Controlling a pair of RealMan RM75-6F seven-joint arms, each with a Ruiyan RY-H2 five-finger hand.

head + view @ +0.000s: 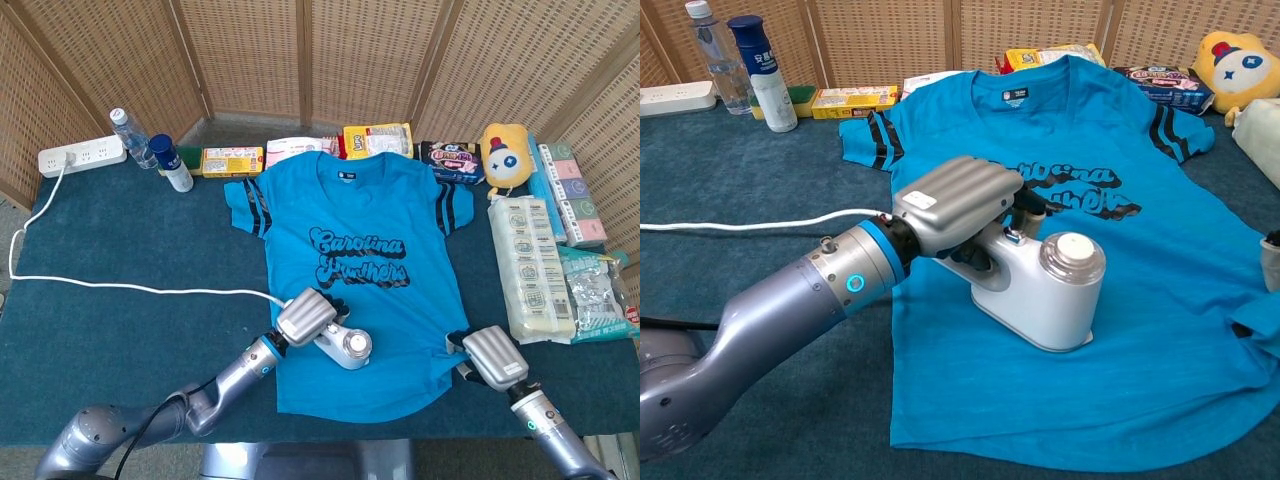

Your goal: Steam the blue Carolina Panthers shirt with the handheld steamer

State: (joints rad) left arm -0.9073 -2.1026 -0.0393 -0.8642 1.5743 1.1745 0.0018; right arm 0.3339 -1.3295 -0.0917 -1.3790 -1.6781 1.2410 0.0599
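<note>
The blue Carolina Panthers shirt (360, 225) (1140, 260) lies flat on the dark green table, collar at the far side. My left hand (305, 317) (955, 200) grips the handle of the white handheld steamer (347, 346) (1045, 300), which stands on the shirt's lower left part, below the lettering. My right hand (493, 357) sits at the shirt's lower right hem with its fingers curled down onto bunched cloth. Only its edge (1271, 262) shows in the chest view.
A white cord (130, 288) (740, 223) runs from the power strip (80, 155) to the steamer. Bottles (170, 165), snack boxes (232, 160) and a yellow plush toy (505, 152) line the far edge. Packaged goods (530, 265) are stacked at the right.
</note>
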